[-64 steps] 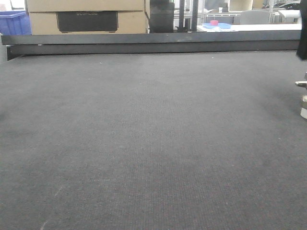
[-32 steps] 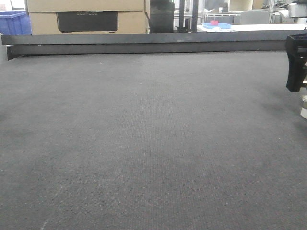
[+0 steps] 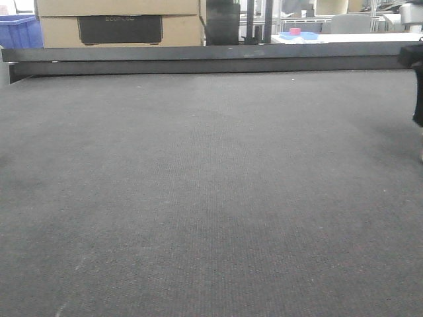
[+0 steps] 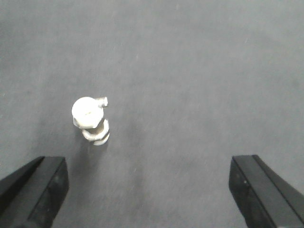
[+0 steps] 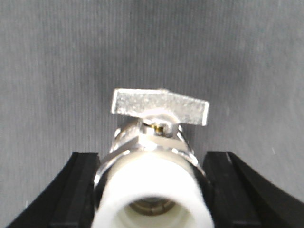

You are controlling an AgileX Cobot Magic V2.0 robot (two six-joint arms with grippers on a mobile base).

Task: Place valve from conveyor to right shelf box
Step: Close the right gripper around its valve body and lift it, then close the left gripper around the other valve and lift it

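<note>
In the right wrist view the valve [image 5: 154,183], silvery with a white open end and a flat lever, fills the space between the black fingers of my right gripper [image 5: 152,190]. Both fingers press against its sides, so the gripper is shut on it. It stands over the dark grey conveyor [image 3: 198,185]. In the front view only a dark part of the right gripper [image 3: 418,86] shows at the right edge. My left gripper [image 4: 147,185] hangs open above the belt. A small white-topped valve [image 4: 91,118] stands on the belt ahead of its left finger. The shelf box is out of view.
A black side rail [image 3: 198,59] runs along the belt's far edge. Behind it are cardboard boxes [image 3: 119,23], a blue crate [image 3: 20,30] and a table carrying a blue tray [image 3: 299,35].
In the front view the right gripper came down at the right edge over the valve, then slid further right. The valve's pale body is now almost out of that frame.
</note>
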